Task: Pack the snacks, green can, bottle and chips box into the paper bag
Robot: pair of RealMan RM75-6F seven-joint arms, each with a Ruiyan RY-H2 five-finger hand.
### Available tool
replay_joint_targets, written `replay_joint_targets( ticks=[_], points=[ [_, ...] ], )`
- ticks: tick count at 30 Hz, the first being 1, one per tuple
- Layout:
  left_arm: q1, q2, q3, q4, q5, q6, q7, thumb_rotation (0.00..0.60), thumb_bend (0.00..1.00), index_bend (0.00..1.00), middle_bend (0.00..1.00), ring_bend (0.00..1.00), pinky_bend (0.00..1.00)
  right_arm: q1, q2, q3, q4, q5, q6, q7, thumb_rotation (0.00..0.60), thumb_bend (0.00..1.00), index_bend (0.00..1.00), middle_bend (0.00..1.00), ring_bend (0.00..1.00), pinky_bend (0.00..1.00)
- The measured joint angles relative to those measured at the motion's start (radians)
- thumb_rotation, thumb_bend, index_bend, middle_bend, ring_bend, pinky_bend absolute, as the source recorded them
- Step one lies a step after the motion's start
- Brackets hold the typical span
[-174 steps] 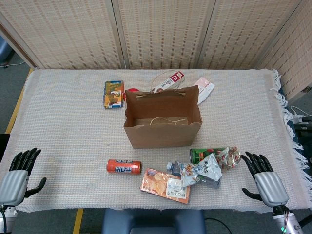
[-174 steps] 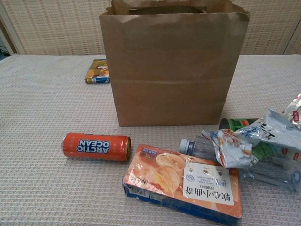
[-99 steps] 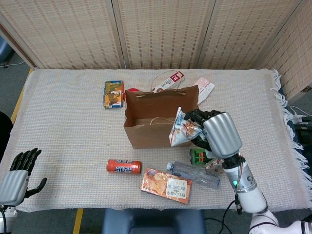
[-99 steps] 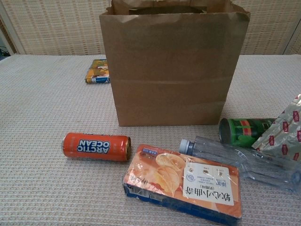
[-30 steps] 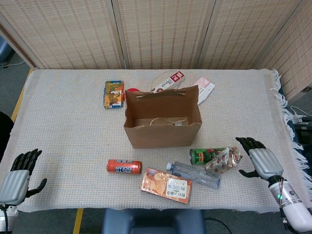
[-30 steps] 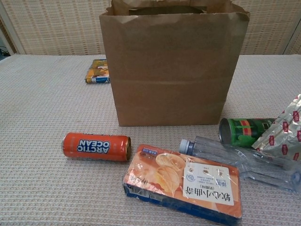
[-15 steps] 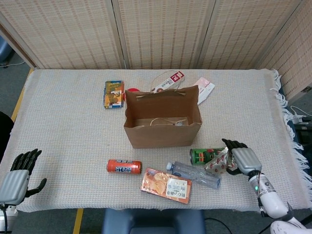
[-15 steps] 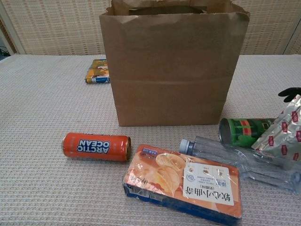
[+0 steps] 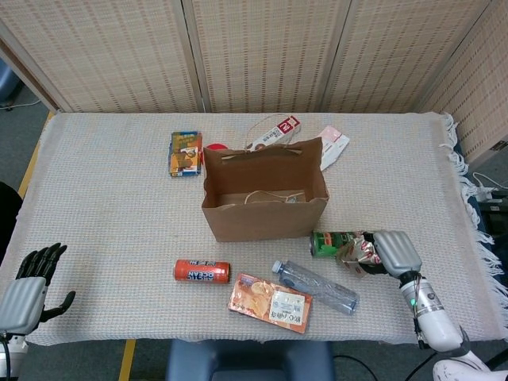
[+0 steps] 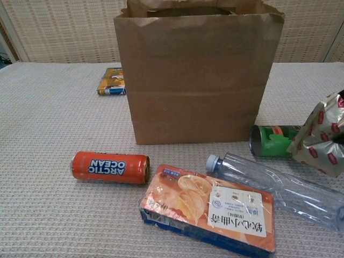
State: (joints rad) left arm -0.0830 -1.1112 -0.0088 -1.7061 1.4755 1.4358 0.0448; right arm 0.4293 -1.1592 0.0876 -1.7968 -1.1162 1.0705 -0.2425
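Note:
The brown paper bag (image 9: 264, 208) (image 10: 196, 80) stands open in the middle of the table. My right hand (image 9: 394, 252) grips a crumpled silver snack packet (image 9: 356, 249) (image 10: 323, 141) just right of the green can (image 9: 329, 243) (image 10: 270, 141), which lies on its side. The clear bottle (image 9: 315, 286) (image 10: 279, 183) lies in front of the can. Left of the bottle lies the orange chips box (image 9: 270, 302) (image 10: 209, 207). My left hand (image 9: 28, 290) rests open at the table's front left corner, far from everything.
An orange can (image 9: 202, 271) (image 10: 110, 166) lies front left of the bag. A blue-and-orange box (image 9: 185, 152) (image 10: 111, 80) sits behind the bag on the left. A red-and-white carton (image 9: 274, 132) and a white packet (image 9: 333, 146) lie behind it.
My right hand has moved left onto the silver packet and closed on it, lifting it slightly. The green can and the bottle have shifted a little. The left hand has not moved.

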Motion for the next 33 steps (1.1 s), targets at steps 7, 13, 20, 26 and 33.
replay_joint_targets(
  ticks=[7, 13, 20, 26, 33],
  points=[
    [-0.001, -0.002, -0.001, -0.003, -0.003, -0.002, 0.011, 0.6, 0.33, 0.0, 0.0, 0.0, 0.01, -0.015, 0.098, 0.094, -0.091, -0.023, 0.053, 0.169, 0.6, 0.44, 0.72, 0.61, 0.67, 0.8],
    [-0.002, -0.006, -0.001, -0.004, -0.004, -0.003, 0.018, 0.6, 0.33, 0.0, 0.0, 0.0, 0.01, -0.006, 0.163, 0.2, -0.223, -0.05, 0.114, 0.25, 0.6, 0.44, 0.72, 0.61, 0.67, 0.8],
    [-0.002, -0.005, -0.003, -0.003, -0.008, -0.005, 0.014, 0.6, 0.33, 0.0, 0.0, 0.0, 0.01, 0.066, 0.172, 0.36, -0.332, 0.007, 0.215, 0.19, 0.6, 0.44, 0.72, 0.61, 0.67, 0.79],
    [-0.006, 0.0, 0.0, -0.003, -0.007, -0.014, 0.006, 0.6, 0.33, 0.0, 0.0, 0.0, 0.01, 0.177, 0.128, 0.413, -0.334, 0.132, 0.238, 0.024, 0.6, 0.44, 0.71, 0.61, 0.67, 0.79],
    [-0.005, 0.01, 0.002, -0.012, -0.011, -0.021, -0.018, 0.6, 0.33, 0.0, 0.0, 0.0, 0.01, 0.342, -0.026, 0.41, -0.207, 0.276, 0.23, -0.153, 0.6, 0.44, 0.71, 0.61, 0.66, 0.78]
  ],
)
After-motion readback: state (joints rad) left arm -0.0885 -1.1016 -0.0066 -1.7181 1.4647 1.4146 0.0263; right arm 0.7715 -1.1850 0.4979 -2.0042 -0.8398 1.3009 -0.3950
